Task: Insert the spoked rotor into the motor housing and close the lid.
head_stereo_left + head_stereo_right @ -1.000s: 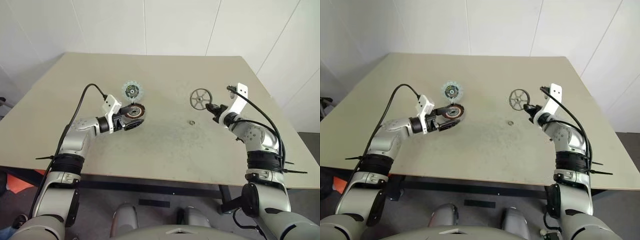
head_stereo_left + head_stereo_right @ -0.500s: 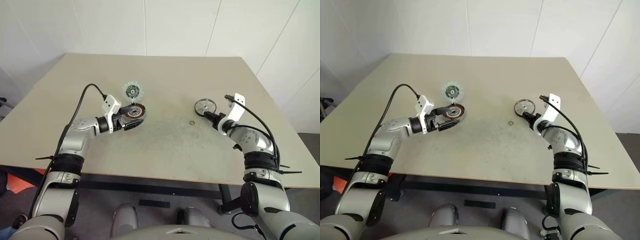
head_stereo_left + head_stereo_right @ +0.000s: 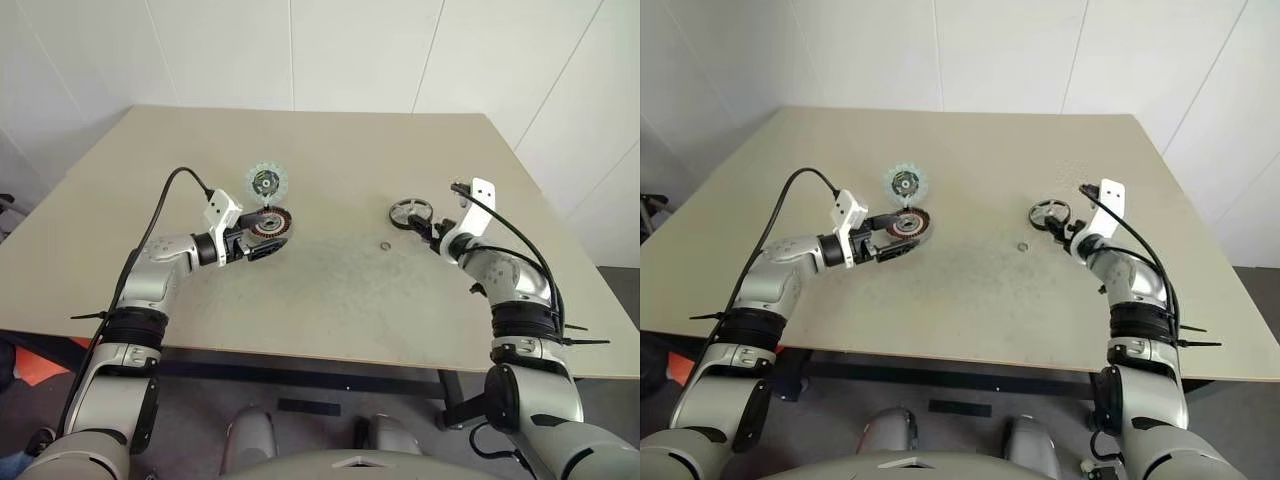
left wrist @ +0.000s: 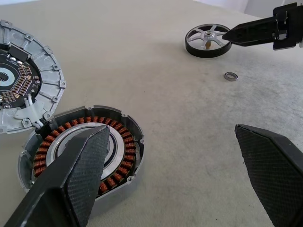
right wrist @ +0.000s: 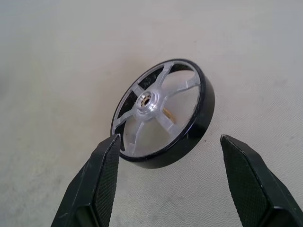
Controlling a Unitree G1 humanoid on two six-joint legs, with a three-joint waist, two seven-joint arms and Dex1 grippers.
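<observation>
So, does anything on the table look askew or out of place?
The spoked rotor does not lie flat: it looks tilted, seemingly propped on its brass shaft, in front of the open right gripper. A small metal ring lies loose on the table nearby.

On the beige table (image 3: pixel 970 290), a black-rimmed, silver-spoked wheel (image 3: pixel 1049 213) is seen just before the right gripper (image 3: pixel 1066 229), while a copper-wound round housing (image 3: pixel 908 223) is flanked by the left gripper (image 3: pixel 902 240).
</observation>
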